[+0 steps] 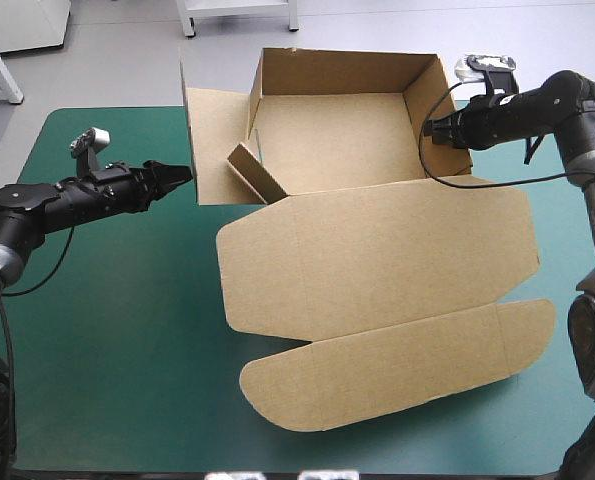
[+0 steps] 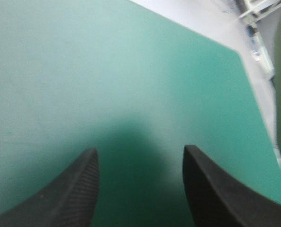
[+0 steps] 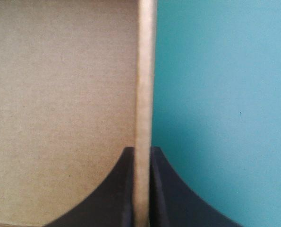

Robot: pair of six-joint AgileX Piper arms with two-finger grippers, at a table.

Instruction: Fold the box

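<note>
**Light, stiff board: take it by the free edges**

The box (image 1: 332,135) sits on the bench (image 1: 107,330), toward the far and right part of it. The tray half stands at the far side with its back and right walls up. The lid (image 1: 377,255) lies flat toward the near edge, its rounded tuck flap (image 1: 397,375) nearest of all.

The right gripper (image 1: 429,128) is clenched on the tray's right wall (image 3: 145,71). In its wrist view the wall's thin edge runs straight between the two black fingers, with brown board on one side and teal-green cover on the other. The left gripper (image 1: 182,177) is released, its fingers apart over bare cover. It is just beside the left side panel (image 1: 217,150), and we cannot tell whether it touches. That panel looks opened outward and untucked, and a small flap (image 1: 249,172) leans inside the tray next to it.

We judge the sheet light and stiff within each panel, but quick to hinge at its score lines. A push from one side would likely slide it on the cover, so the right-hand hold serves as an anchor. Raised walls will probably spring back until tucked. The best hold is a pinch on a free edge near mid-panel, away from the creases — for the left panel, its outer edge. Squeezing hard or pulling across a panel risks a stray crease.
</note>
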